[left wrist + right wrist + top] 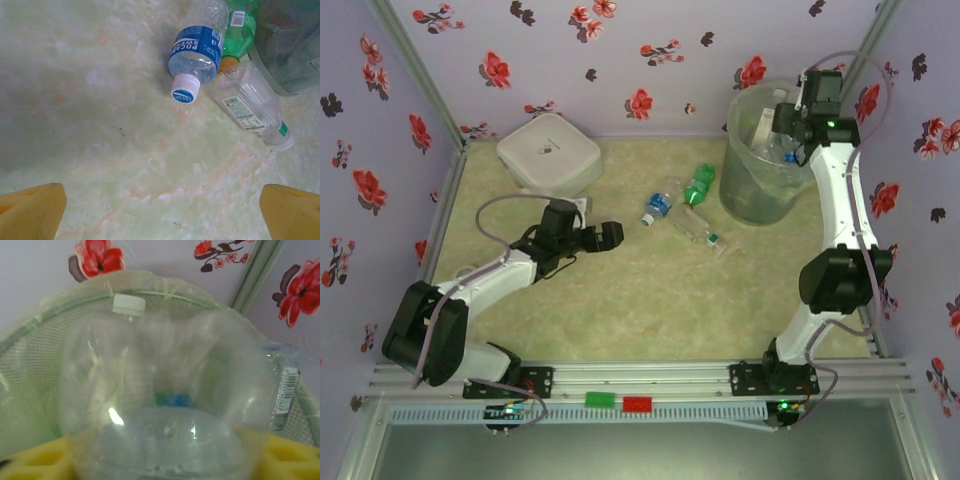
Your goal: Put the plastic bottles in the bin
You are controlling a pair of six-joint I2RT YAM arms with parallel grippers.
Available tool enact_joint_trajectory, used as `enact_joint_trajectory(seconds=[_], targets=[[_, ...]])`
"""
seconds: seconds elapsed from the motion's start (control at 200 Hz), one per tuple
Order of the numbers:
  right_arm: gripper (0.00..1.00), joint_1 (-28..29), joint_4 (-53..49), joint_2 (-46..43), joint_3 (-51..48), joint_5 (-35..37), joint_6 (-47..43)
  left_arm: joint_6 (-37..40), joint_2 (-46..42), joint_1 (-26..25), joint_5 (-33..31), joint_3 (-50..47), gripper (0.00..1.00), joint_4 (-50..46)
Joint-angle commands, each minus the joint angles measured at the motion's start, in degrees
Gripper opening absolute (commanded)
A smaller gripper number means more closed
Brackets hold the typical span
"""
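Flanking clear bottle (pixel 150 390), right gripper (pixel 160 467) wide

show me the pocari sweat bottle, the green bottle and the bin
Pocari Sweat bottle (pixel 196 47), left wrist view, on its blue label.
green bottle (pixel 240 42), left wrist view, on its green body below the white label.
bin (pixel 748 188), top external view, on its near outer wall.
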Motion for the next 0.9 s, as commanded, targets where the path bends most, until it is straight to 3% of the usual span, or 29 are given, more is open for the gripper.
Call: enact_joint_trajectory(seconds=[0.0, 0.07, 0.32, 0.61, 0.735, 0.895], targets=[[0.87, -0.2, -2.0, -0.3, 3.7, 2.5, 0.5, 1.5, 1.2, -0.8, 0.6, 2.2, 1.0, -0.7], [0.99, -0.2, -1.2, -2.0, 3.6, 2.8, 1.4, 1.8, 2.2, -1.3, 0.6, 3.3, 1.0, -1.0], [1.0, 1.4, 3.0, -14.7, -5.4, -4.4, 6.9, 4.2, 9.0, -2.4, 0.6, 11.5, 1.0, -4.3], [1.0, 12.7, 19.1, -31.2, -32.4, -15.8, 22.0, 7.1, 20.1, -4.5, 0.6, 25.4, 1.0, -11.1], [1.0, 19.3, 23.3, -34.2, -41.5, -14.6, 26.0, 8.2, 24.8, -5.4, 0.6, 30.3, 1.0, -12.8], [1.0, 23.0, 29.3, -37.3, -53.0, -12.7, 30.1, 10.8, 31.7, -5.8, 0.6, 37.7, 0.96, -16.5]])
